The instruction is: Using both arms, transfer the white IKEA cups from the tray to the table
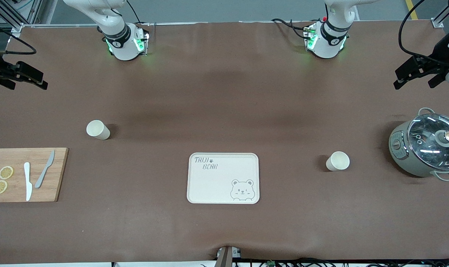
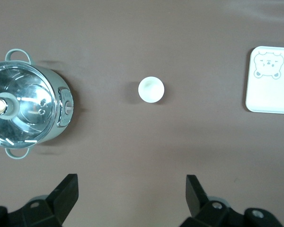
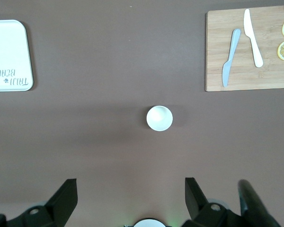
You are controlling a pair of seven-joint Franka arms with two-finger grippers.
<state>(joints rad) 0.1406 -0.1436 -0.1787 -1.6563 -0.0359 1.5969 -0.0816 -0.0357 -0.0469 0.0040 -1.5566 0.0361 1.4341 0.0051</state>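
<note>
Two cream-white cups stand upright on the brown table. One cup (image 1: 98, 129) is toward the right arm's end, farther from the front camera than the bear-printed tray (image 1: 223, 185); it also shows in the right wrist view (image 3: 159, 118). The other cup (image 1: 337, 161) stands between the tray and the pot, and shows in the left wrist view (image 2: 151, 89). My right gripper (image 1: 44, 83) (image 3: 130, 191) hangs open and empty, high over the table by the cutting board's end. My left gripper (image 1: 395, 79) (image 2: 131, 189) hangs open and empty, high over the pot's end.
A wooden cutting board (image 1: 13, 163) with two knives and lemon slices lies at the right arm's end. A grey pot with a glass lid (image 1: 426, 146) stands at the left arm's end. The tray is bare.
</note>
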